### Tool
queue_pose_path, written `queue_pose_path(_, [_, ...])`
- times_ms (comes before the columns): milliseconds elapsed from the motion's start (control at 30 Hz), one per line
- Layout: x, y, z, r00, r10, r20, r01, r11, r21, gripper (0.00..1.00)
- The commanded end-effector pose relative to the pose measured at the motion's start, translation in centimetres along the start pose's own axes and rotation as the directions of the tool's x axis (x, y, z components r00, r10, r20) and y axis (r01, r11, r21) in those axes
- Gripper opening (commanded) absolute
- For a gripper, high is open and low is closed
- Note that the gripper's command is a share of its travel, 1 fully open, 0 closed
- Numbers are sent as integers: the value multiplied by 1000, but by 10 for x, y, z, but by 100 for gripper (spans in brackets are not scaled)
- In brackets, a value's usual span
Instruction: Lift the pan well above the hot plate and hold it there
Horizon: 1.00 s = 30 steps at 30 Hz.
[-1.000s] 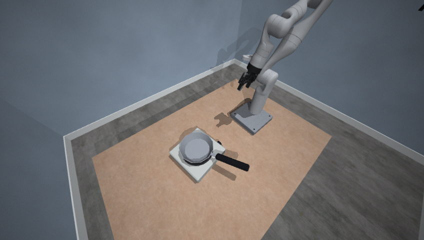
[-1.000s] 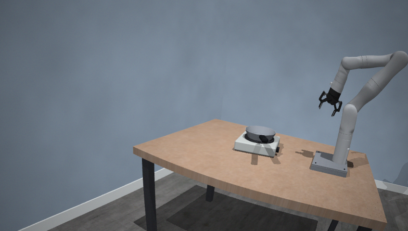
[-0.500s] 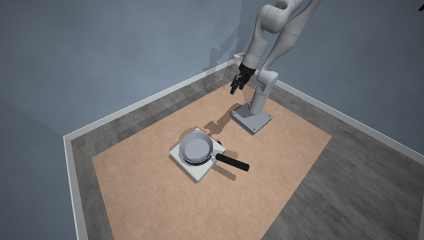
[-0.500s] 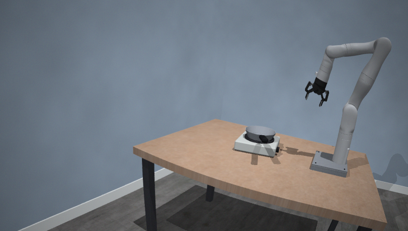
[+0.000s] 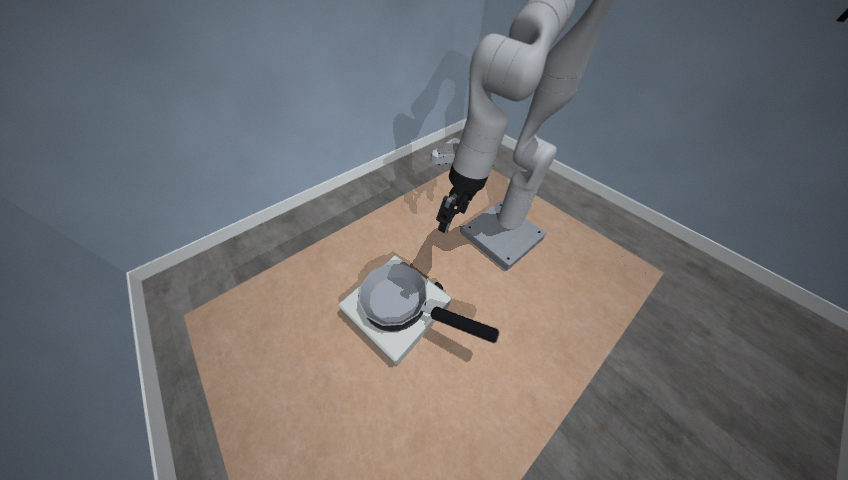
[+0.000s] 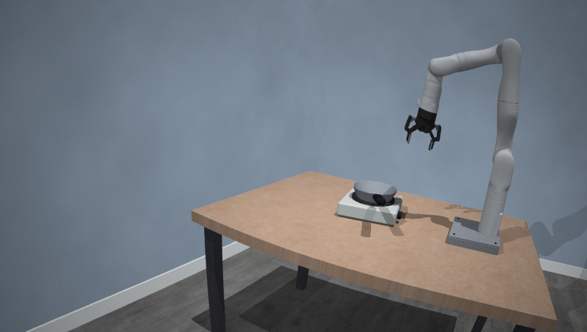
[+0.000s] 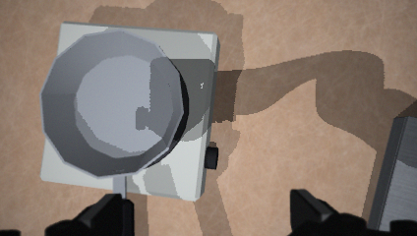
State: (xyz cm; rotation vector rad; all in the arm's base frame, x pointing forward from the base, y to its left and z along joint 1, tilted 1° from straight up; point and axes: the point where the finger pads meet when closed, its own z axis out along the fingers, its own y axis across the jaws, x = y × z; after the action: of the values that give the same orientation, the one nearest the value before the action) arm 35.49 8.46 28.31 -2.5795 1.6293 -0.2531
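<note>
A grey pan [image 5: 389,291] [image 6: 374,189] [image 7: 110,105] sits on a white hot plate [image 5: 392,352] [image 6: 362,212] [image 7: 193,173] in the middle of the table. Its black handle [image 5: 465,324] [image 6: 381,200] sticks out past the plate's edge; the wrist view shows only its grey stub [image 7: 119,186]. My gripper [image 5: 445,223] [image 6: 419,144] [image 7: 207,209] is open and empty. It hangs high in the air and points down, off to the side of the pan, between the hot plate and the arm's base. It touches nothing.
The arm's grey base plate [image 5: 505,243] [image 6: 471,239] [image 7: 398,172] is bolted to the wooden table [image 5: 285,392] [image 6: 288,234]. A black knob [image 7: 211,156] sticks out of the hot plate's side toward the base. The arm's shadow falls across pan and plate.
</note>
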Motion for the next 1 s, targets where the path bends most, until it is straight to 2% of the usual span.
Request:
queue_pose_path(0, [-9,-21,25,999,-24,24,25,998,-53,100])
queue_pose_path(67, [-18,-43,40,998,-42,42,45,997,-68,100])
queue_pose_path(100, [-18,-43,40,998,-42,42,45,997,-68,100])
queue_pose_path(267, [-37,-78,68,995,-71,77,78,993,-92,100])
queue_pose_path(333, [-37,-78,68,995,-71,77,78,993,-92,100])
queue_pose_path(467, [-52,-101,93,991,-88,105,100,989,-110,100])
queue_pose_path(600, [-63,-114,109,988,-97,123,112,986,-121,100])
queue_pose_path(733, [-67,-119,117,986,-101,131,118,985,-126,100])
queue_pose_path(967, [-68,-120,118,986,-101,133,118,985,-126,100])
